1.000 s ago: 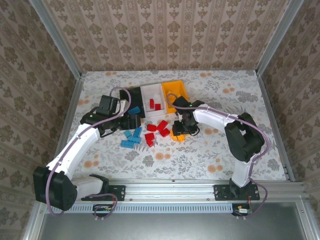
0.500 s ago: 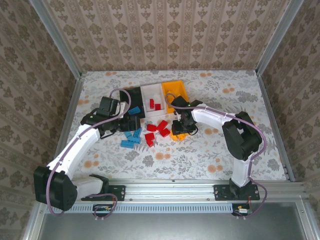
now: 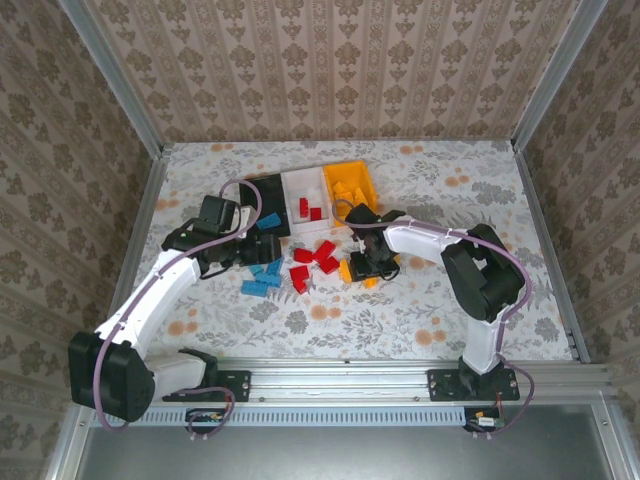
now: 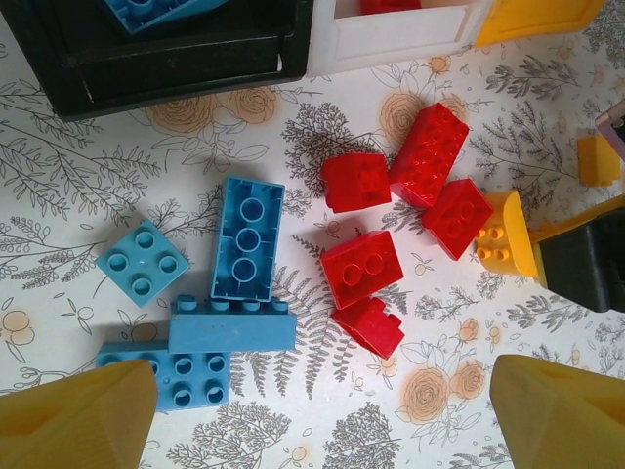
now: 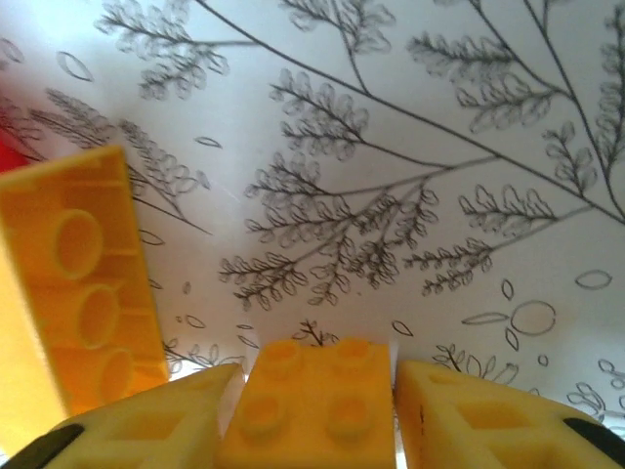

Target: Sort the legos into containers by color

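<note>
The right gripper (image 5: 317,383) is closed against both sides of an orange brick (image 5: 314,408), low over the table (image 5: 439,117); a second orange brick (image 5: 83,283) lies at its 10 o'clock. The left gripper (image 4: 322,415) is spread wide and empty above the blue bricks (image 4: 244,239), with the red bricks (image 4: 363,266) at their 3 o'clock. The black bin (image 3: 270,195), white bin (image 3: 298,185) and orange bin (image 3: 362,172) stand in a row at 12 o'clock of the loose bricks

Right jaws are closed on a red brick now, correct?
No, the colour is wrong. The brick held between the jaws of the right gripper is orange, not red; the right wrist view shows it.
</note>
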